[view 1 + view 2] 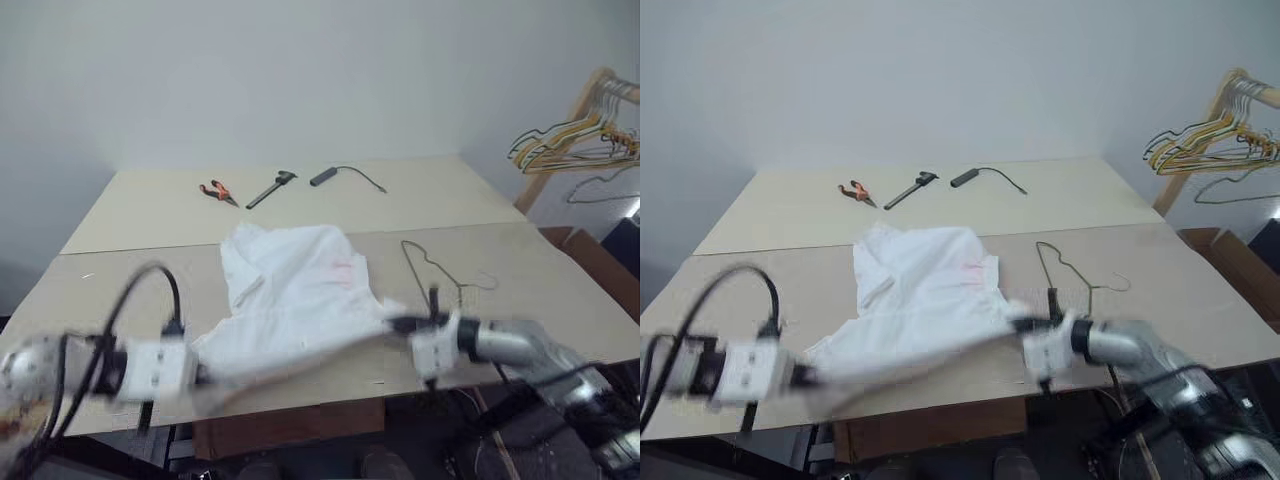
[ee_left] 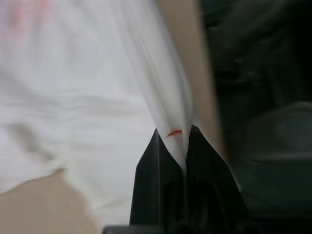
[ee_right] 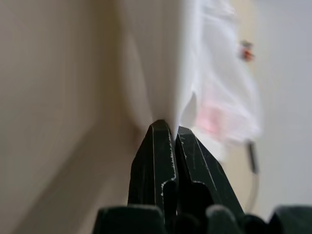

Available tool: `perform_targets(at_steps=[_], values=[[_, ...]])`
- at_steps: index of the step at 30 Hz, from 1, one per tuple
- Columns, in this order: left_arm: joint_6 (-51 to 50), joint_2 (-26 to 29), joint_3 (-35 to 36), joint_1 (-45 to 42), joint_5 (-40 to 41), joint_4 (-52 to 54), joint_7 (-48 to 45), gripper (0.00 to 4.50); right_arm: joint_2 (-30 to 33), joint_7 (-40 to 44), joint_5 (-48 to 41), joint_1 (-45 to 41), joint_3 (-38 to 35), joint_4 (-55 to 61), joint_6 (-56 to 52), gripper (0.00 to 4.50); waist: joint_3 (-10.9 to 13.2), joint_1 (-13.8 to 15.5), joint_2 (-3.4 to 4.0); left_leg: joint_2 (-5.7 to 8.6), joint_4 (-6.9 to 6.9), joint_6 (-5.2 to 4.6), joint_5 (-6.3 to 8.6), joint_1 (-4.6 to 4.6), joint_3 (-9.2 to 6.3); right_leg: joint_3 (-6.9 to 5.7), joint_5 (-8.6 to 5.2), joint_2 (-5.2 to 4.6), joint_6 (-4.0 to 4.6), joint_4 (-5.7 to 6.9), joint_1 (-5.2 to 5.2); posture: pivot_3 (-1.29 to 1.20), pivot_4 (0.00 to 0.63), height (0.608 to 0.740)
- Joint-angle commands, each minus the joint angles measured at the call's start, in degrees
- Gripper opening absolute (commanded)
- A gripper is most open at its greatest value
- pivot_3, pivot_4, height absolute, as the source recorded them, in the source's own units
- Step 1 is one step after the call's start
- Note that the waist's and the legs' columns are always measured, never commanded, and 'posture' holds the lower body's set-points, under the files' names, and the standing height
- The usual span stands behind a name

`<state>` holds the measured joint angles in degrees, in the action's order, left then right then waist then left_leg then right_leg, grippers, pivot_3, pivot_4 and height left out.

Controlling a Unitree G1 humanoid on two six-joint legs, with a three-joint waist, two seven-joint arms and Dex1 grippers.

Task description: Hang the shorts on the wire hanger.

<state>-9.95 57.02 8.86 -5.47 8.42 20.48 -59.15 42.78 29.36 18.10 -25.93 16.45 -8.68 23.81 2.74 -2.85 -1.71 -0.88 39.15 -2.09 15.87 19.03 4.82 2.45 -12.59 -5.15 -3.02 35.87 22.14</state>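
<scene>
Both grippers are closed tight on the shorts (image 1: pixel 290 285): the left gripper (image 2: pixel 179 139) pinches a hem fold by the small red mark, the right gripper (image 3: pixel 174 127) clamps the opposite edge, and the cloth stretches between them low over the table (image 1: pixel 130 205), its bulk resting on the top. The hanger (image 1: pixel 440 270) lies flat on the table just beyond the right gripper, apart from the cloth. You should lift both ends level with the 2 grips apart so the edge stays taut, then carry it toward the hanger without dragging cloth across the wire.
</scene>
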Motion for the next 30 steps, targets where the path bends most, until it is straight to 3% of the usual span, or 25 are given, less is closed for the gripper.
perform_targets(at_steps=[1,3,4,6,7,11,14,17,21,25,27,30], values=[[1.6,-6.4,-6.0,-31.1,-15.6,-25.0,22.8,0.06,-5.6,-19.0,5.9,-18.3,-8.2,-9.9,-9.6,0.00,0.1,0.4,-0.19,0.04,-0.03,0.11,-0.37,0.26,-0.06,-0.05,0.26,0.01,0.01,-0.04,0.07,-0.02,0.000,0.740],[7.3,-10.8,-9.5,-50.4,-23.0,-43.5,37.3,0.06,-9.2,-29.5,8.0,-28.4,-9.3,-19.1,-10.9,0.00,0.0,0.4,-0.37,0.07,-0.12,0.12,-0.64,0.49,-0.21,-0.25,0.69,0.07,0.02,-0.09,0.21,-0.02,0.000,0.740],[10.4,-12.4,-10.6,-57.3,-25.2,-51.1,43.3,0.06,-10.1,-33.5,9.0,-31.9,-9.2,-22.6,-10.3,0.00,-0.1,0.4,-0.52,0.11,-0.15,-0.22,-0.92,0.77,-0.22,-0.30,1.05,0.13,0.50,-0.11,0.45,-0.02,0.000,0.740],[18.3,-13.8,-13.5,-68.2,-29.7,-63.9,54.7,0.06,-11.3,-40.4,10.1,-37.1,-8.8,-28.9,-5.6,0.00,-0.9,0.2,-0.52,0.15,-0.30,0.04,-0.87,1.57,-0.30,-0.37,1.13,0.11,0.60,-0.02,1.27,-0.02,0.000,0.740],[22.3,-13.9,-15.0,-71.9,-31.9,-68.4,59.7,0.06,-11.4,-42.5,10.5,-38.6,-8.2,-31.2,-3.4,0.00,-1.1,0.2,-0.48,0.18,-0.52,0.55,-0.99,2.24,-0.26,-0.39,1.13,0.09,0.59,-0.02,2.09,-0.02,0.000,0.740],[34.4,-13.7,-17.4,-74.6,-32.8,-74.8,62.9,0.06,-10.3,-43.9,11.3,-36.8,-6.0,-35.2,4.6,0.00,-1.5,-0.7,0.12,0.29,-1.01,0.47,-0.36,2.37,0.11,-0.88,1.03,-0.10,0.52,-0.30,2.50,-0.02,0.000,0.740],[42.3,-12.2,-16.6,-66.6,-28.6,-70.5,55.1,0.06,-7.8,-42.5,12.1,-31.1,-4.7,-34.1,9.8,0.00,-1.5,-1.7,0.18,0.30,-1.23,0.37,-0.29,2.73,0.51,-1.45,0.98,-0.22,0.44,-1.03,2.53,-0.03,0.000,0.740],[45.5,-8.8,-14.6,-52.1,-17.4,-56.7,39.6,0.06,-4.4,-41.0,12.9,-25.1,-3.7,-32.3,15.3,0.00,-1.5,-2.8,0.21,0.25,-1.22,0.37,-0.28,3.15,0.63,-1.77,0.89,-0.31,0.31,-1.23,2.87,-0.03,0.000,0.740],[31.5,1.5,-9.6,-25.4,6.5,-26.7,17.4,0.06,-0.6,-34.1,9.9,-17.5,-2.3,-29.9,24.0,0.00,-1.4,-4.8,0.26,0.01,-1.00,0.39,-0.29,3.41,0.46,-1.72,0.85,-0.24,0.36,-1.25,3.05,-0.02,0.000,0.740],[18.5,10.2,-0.1,-5.8,18.9,-8.6,6.7,0.06,1.7,-22.8,3.2,-11.3,-1.1,-26.7,28.4,0.00,-1.4,-6.1,0.24,-0.10,-0.57,0.31,-0.28,3.20,0.27,-1.46,0.84,-0.19,0.41,-0.97,2.79,0.00,0.000,0.740],[13.1,12.6,5.0,1.3,21.7,-3.0,2.7,0.06,2.8,-18.1,1.3,-9.0,-0.3,-25.2,29.9,0.00,-1.1,-5.6,0.27,-0.15,-0.31,-0.56,0.24,2.62,0.27,-1.43,0.81,-0.22,0.41,-0.97,2.12,0.00,0.000,0.740],[7.5,16.0,12.9,11.5,21.1,2.7,-6.1,0.06,4.5,-11.6,0.0,-5.9,1.5,-22.3,31.8,0.00,-0.3,-4.8,0.22,-0.13,-0.22,-0.71,0.22,0.89,0.33,-1.44,0.27,-0.35,0.29,-0.96,0.37,0.00,0.000,0.740]])
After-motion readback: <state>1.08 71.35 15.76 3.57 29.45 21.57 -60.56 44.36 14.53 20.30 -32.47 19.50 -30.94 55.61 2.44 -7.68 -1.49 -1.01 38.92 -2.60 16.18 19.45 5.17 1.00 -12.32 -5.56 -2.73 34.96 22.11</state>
